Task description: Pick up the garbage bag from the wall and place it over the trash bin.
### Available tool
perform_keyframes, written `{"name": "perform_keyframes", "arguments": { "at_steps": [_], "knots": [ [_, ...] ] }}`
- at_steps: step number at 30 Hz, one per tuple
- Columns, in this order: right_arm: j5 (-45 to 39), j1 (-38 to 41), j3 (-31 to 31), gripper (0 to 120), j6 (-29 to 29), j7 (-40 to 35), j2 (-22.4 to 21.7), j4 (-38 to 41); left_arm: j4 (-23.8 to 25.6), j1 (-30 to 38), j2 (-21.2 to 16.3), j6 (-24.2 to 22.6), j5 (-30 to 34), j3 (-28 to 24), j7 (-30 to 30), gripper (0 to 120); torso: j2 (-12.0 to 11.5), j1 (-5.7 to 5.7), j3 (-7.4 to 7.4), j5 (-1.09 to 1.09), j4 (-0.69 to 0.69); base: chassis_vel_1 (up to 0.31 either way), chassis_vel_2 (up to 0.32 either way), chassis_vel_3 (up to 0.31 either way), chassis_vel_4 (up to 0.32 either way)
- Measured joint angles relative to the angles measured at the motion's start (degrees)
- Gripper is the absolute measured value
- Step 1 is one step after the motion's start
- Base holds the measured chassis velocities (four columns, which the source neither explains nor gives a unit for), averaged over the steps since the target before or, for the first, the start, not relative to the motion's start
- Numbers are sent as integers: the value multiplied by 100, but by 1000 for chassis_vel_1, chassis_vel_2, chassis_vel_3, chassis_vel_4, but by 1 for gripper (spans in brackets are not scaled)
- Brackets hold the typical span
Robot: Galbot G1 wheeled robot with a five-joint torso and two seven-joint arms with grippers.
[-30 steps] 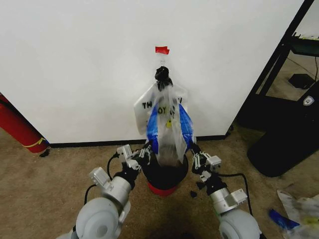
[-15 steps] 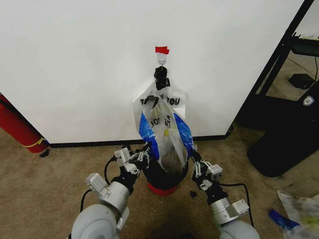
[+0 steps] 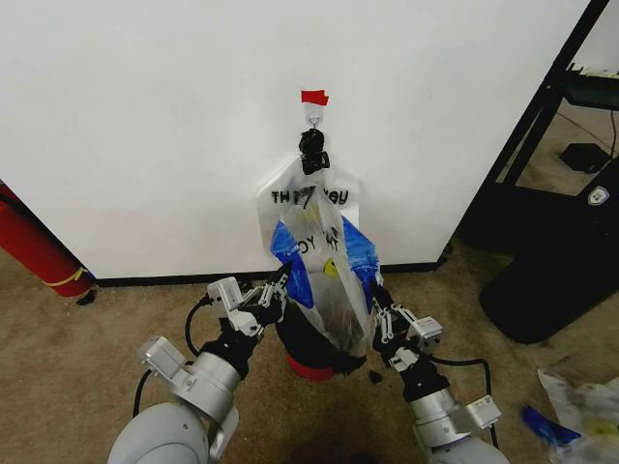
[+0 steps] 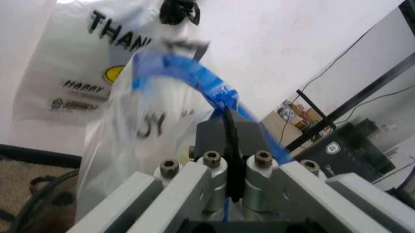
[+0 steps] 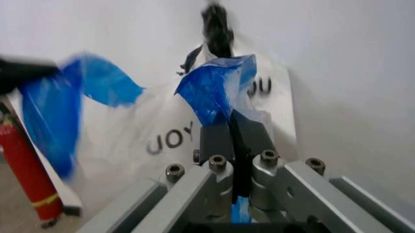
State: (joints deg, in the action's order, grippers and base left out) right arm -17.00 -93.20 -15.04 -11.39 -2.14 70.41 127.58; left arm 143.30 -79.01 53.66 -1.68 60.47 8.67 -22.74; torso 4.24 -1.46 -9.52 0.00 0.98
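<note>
Garbage bag: the thin translucent plastic garbage bag with bright blue side panels and a yellow smiley print [image 3: 324,275] is seen at the centre of the head view, off the hook and held spread just above the bin
Left gripper: the left gripper [image 3: 274,292], left of centre in the lower half of the head view, is pinched tight on the bag's blue edge; in the left wrist view its fingers [image 4: 224,128] are pressed together with blue film between them
Right gripper: the right gripper [image 3: 378,302], right of centre, is likewise clamped on the opposite blue edge, as seen in the right wrist view [image 5: 233,138]
Trash bin: the small round black trash bin with a red base [image 3: 308,350] stands on the carpet below centre, against the plain white wall [image 3: 145,145], largely covered by the bag
Other bag: a whitish lettered bag [image 3: 290,198] hangs from the small hook [image 3: 312,118] under a red tape scrap [image 3: 313,97]
Step in hand: the mouth is judged to be held apart over the rim, lowering not yet done
Next move: both edges would need to be kept spread wider than the rim and brought down evenly, so the film is drawn around the outside
</note>
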Motion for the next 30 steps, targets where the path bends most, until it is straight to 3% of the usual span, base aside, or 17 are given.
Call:
{"name": "perform_keyframes", "arguments": {
  "at_steps": [12,21,30],
  "knots": [
    [-297,784,31,0,17,-29,6,-801,-1039,713,410,169,1,-275,77,0,0,0,-1,0,1,0,0,0,0],
    [-440,897,89,0,-116,23,136,-1496,-1797,701,594,359,-67,-314,160,0,0,0,-1,0,-1,0,0,0,0],
    [-286,697,129,0,-130,-51,128,-1539,-1980,482,640,362,-171,-309,25,0,-1,0,0,0,-1,0,0,0,0]
  ]
}}
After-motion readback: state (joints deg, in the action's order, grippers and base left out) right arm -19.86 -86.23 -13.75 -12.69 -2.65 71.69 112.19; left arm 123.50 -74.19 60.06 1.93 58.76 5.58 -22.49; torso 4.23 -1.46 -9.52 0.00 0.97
